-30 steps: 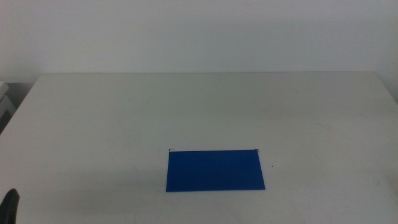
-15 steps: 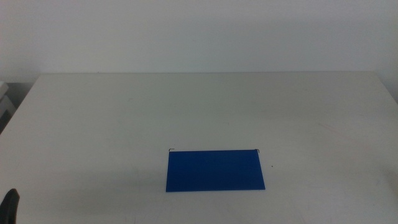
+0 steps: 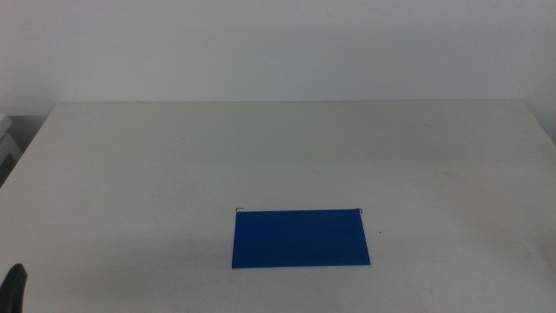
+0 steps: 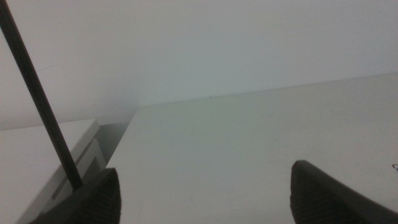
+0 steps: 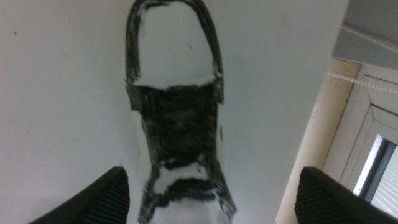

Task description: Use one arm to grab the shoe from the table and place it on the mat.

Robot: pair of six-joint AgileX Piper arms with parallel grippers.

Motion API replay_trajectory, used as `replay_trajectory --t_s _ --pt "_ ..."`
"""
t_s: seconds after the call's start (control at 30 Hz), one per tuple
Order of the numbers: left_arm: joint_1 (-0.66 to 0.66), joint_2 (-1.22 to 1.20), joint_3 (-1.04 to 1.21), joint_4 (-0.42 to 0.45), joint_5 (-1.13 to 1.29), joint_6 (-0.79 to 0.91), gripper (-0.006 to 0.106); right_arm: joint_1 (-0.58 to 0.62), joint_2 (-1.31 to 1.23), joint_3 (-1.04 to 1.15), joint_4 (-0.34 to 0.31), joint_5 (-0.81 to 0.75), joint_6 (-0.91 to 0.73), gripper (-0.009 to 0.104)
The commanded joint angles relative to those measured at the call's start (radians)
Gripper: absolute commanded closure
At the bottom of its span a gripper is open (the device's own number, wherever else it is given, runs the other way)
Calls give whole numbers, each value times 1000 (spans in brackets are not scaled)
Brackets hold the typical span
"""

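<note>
The shoe (image 5: 177,118), white with black and grey patches, shows only in the right wrist view, lying on the table (image 5: 56,93). My right gripper (image 5: 214,177) is open over it, one jaw on either side of its near end and neither touching. This arm and the shoe are outside the middle view. The blue mat (image 3: 301,237) lies flat and bare near the table's front centre. My left gripper (image 4: 206,174) is open with nothing between its jaws; only a dark tip of the left gripper (image 3: 15,289) shows at the middle view's bottom left corner.
In the right wrist view, the table's edge runs close beside the shoe, with a beige wall and window frame (image 5: 367,124) beyond it. A white box (image 4: 43,155) stands off the table's left edge, and a black cable (image 4: 34,93) crosses the left wrist view.
</note>
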Motion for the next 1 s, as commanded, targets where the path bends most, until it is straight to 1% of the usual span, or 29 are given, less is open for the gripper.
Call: replay_trajectory --t_s 0.0,0.07,0.13,0.2,0.4,0.5,0.63,0.73,0.8,0.87,0.93,0.97 --pt "-5 -7 5 -9 -82 -6 7 6 -20 -21 -5 -16 -2 3" --pt "-5 -7 5 -9 -82 -6 7 11 -8 -21 -18 -15 -2 3" --pt "-5 -7 5 -9 -82 -6 7 22 4 -10 -47 -21 -2 3" --pt "-5 -7 5 -9 -82 -6 7 29 8 22 -66 -54 -2 3" --pt "-5 -7 5 -9 -82 -6 7 29 8 139 -36 -183 -2 3" --pt "-5 -7 5 -9 -82 -6 7 29 8 173 -36 -231 -4 4" --pt "-5 -7 5 -9 -82 -6 7 29 9 188 -40 -258 -19 9" --pt "-5 -7 5 -9 -82 -6 7 28 11 188 -67 -272 -24 20" --pt "-5 -7 5 -9 -82 -6 7 28 14 188 -99 -271 -24 33" --pt "-5 -7 5 -9 -82 -6 7 28 18 188 -123 -264 -21 51" --pt "-5 -7 5 -9 -82 -6 7 28 19 188 -124 -247 -14 72" --pt "-5 -7 5 -9 -82 -6 7 30 16 188 -119 -238 -9 84"
